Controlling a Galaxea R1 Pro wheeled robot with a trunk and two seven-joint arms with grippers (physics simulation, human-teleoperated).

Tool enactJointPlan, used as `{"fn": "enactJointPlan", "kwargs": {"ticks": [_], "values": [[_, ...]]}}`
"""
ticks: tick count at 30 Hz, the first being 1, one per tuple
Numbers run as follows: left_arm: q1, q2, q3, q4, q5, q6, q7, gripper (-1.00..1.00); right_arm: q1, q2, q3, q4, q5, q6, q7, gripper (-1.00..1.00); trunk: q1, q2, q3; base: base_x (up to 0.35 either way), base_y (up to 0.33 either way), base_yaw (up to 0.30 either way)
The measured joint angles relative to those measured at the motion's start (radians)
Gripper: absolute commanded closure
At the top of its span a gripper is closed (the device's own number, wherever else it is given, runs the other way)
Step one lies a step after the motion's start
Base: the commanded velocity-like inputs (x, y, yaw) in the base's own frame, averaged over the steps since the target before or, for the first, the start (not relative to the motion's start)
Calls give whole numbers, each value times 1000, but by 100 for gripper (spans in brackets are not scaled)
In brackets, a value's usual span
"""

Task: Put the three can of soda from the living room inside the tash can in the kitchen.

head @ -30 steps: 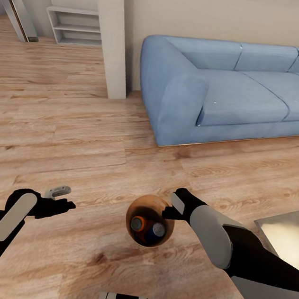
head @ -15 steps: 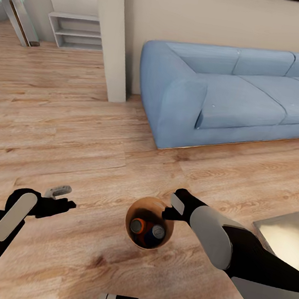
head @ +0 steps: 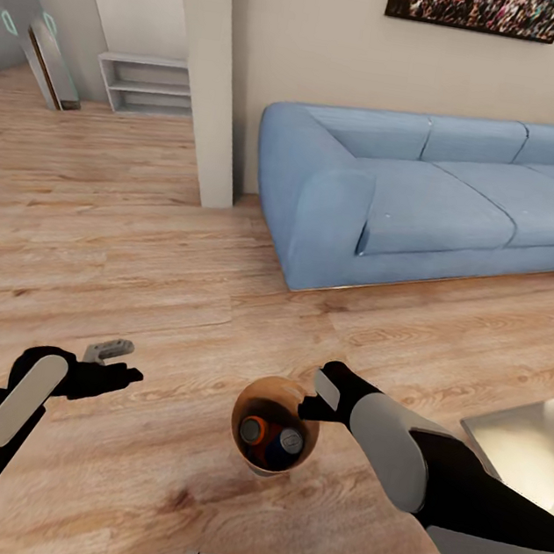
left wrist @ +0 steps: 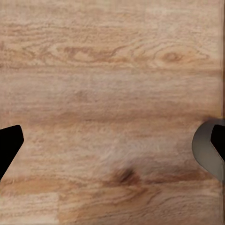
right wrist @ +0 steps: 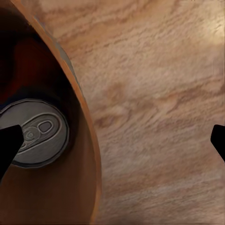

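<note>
The tash can point(head: 276, 426) hangs just in front of the robot above the wood floor point(head: 176, 297), its brown inside open to the head view. In it stand cans of soda point(head: 271, 436): an orange one point(head: 252, 430) and a blue one point(head: 289, 443) show their silvery tops, and the right wrist view catches one silver lid point(right wrist: 40, 133) deep inside the bin.

The right gripper point(head: 312, 398) reaches in from the right, forearm slanted toward the bin, and touches its rim; in its wrist view the two finger tips sit wide apart, one inside the rim.

The left gripper point(head: 113, 363) hovers over bare floor, spread and empty, arm stretched forward.

Farther off, a glass-topped table point(head: 528, 439) lies at the right, then the light-blue sofa point(head: 413, 200), a white pillar point(head: 209, 80), low shelves point(head: 146, 84) and a framed crowd picture point(head: 477, 7).
</note>
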Motion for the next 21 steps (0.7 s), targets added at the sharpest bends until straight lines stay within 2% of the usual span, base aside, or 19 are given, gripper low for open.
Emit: {"fn": "enactJointPlan", "kwargs": {"ticks": [5, 9, 12, 21], "values": [[0, 1, -1, -3, 1, 0, 0, -100, 11, 0, -1, 2, -1, 7, 1, -100, 0, 0, 4, 0, 0, 0], [0, 0, -1, -4, 1, 0, 0, -100, 34, 0, -3, 3, -1, 6, 2, -100, -2, 1, 19, 0, 0, 0], [-1, -1, -1, -7, 1, 0, 1, -100, 57, 0, -3, 2, 0, 3, -1, -100, -14, 22, 29, 0, 0, 0], [-1, -1, -1, -9, 1, 0, 2, -100, 67, 0, 0, -5, 8, 5, -5, -100, -48, 85, 57, 0, 0, 0]]}}
